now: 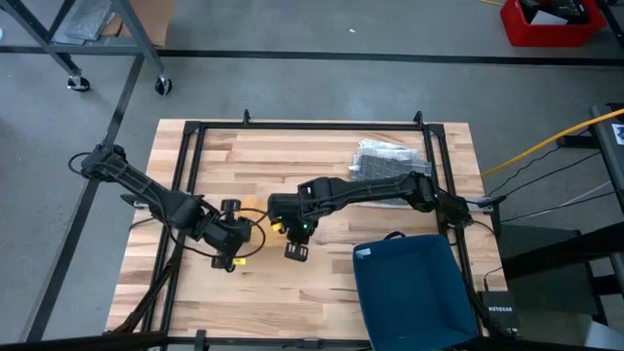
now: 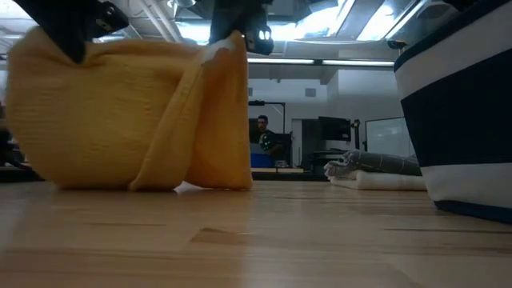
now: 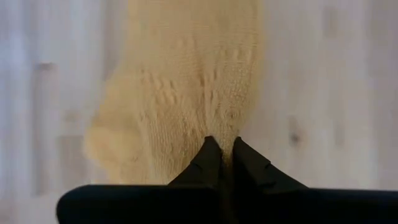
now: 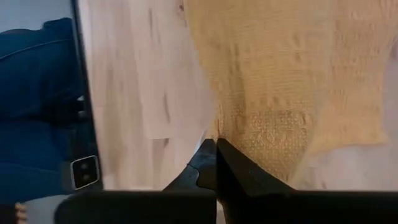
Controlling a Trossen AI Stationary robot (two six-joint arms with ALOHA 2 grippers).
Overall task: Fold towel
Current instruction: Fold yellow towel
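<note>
I have the yellow towel [image 2: 136,112] lifted off the table [image 1: 390,273] by both arms, hanging as a sagging pouch in the left half of the low view, its lower folds touching the wood.

Risks, as I judge them: both grips sit on thin pinches of edge cloth. If either pinch is shallow, the weight of the hanging fabric could pull it free and drop that corner, leaving a crooked fold. The cloth also bunches between the two holds, so laying it down as it hangs would likely trap a crease. The blue bin [image 1: 414,288] sits at the lower right of the high view, near the right arm's elbow; a wide sweep could clip it. The folded grey towel [image 1: 390,156] at upper centre-right is well apart.

Pose: the left gripper [image 3: 222,155] is clenched on towel fabric, reaching in from the left of the high view. The right gripper [image 4: 216,152] is likewise clamped on a towel edge, its arm stretched from the right toward centre. The two grippers hang near each other above mid-table.
</note>
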